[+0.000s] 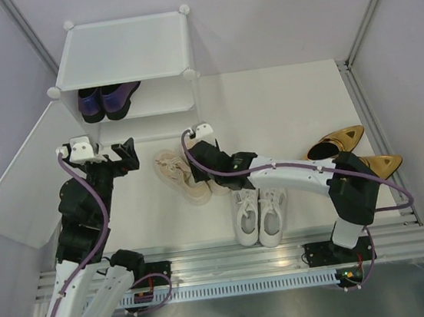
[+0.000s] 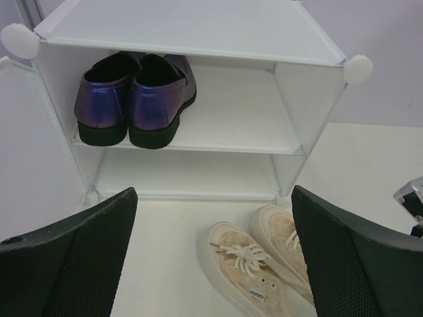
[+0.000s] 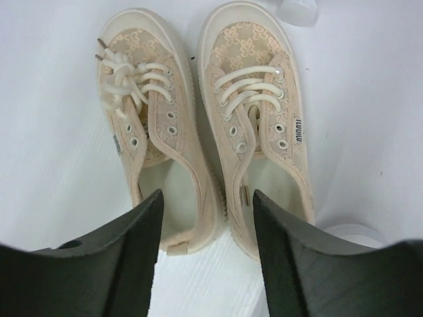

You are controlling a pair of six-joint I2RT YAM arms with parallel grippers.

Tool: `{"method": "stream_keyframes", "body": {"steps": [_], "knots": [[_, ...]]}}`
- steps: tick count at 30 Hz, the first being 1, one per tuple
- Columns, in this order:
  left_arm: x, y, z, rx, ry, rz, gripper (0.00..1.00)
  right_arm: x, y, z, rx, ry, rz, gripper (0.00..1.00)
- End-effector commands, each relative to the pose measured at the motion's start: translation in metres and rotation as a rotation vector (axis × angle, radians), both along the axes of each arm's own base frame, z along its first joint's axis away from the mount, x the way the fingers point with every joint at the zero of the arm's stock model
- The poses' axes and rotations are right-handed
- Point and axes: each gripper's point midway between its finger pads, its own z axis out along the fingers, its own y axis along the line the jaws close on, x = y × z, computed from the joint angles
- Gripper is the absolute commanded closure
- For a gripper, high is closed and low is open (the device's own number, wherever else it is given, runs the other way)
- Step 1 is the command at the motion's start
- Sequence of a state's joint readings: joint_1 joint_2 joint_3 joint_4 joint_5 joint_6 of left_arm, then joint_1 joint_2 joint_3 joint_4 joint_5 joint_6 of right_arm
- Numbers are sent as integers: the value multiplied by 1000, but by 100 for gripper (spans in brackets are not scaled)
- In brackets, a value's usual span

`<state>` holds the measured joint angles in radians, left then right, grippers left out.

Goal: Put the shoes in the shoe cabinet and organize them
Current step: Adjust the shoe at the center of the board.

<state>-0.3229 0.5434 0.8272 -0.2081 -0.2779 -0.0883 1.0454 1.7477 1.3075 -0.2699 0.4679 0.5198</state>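
Note:
The white shoe cabinet [image 1: 125, 49] stands at the back left, and the purple loafers [image 1: 108, 100] sit side by side on its inner shelf [image 2: 225, 135]. The beige sneakers [image 1: 183, 176] lie on the table in front of it. My right gripper [image 3: 208, 228] is open just above their heel ends, one finger over each shoe's opening, holding nothing. My left gripper [image 2: 213, 193] is open and empty, facing the cabinet with the beige sneakers [image 2: 254, 271] low on its right. The white sneakers [image 1: 261, 214] and gold heels [image 1: 354, 152] lie further right.
The cabinet's door panel [image 1: 25, 181] lies swung open at the far left, beside my left arm. A round corner connector [image 3: 297, 10] of the cabinet shows just beyond the sneakers' toes. Grey walls close in both sides.

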Motion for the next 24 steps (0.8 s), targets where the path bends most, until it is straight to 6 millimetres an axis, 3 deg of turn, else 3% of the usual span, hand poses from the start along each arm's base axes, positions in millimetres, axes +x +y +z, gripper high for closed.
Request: {"method": "stream_keyframes", "body": {"steps": [1, 7, 13, 17, 24], "knots": [[2, -5, 0, -20, -5, -18, 0, -19, -3, 6, -9, 1, 75, 43], [2, -5, 0, -20, -5, -19, 0, -50, 8, -5, 24, 57, 193, 52], [3, -6, 0, -19, -2, -21, 0, -71, 16, -25, 69, 96, 291, 53], [4, -7, -2, -16, 4, -28, 0, -74, 18, -37, 68, 90, 331, 39], [5, -9, -3, -16, 8, -35, 0, -69, 22, -57, 22, 74, 356, 33]]}}
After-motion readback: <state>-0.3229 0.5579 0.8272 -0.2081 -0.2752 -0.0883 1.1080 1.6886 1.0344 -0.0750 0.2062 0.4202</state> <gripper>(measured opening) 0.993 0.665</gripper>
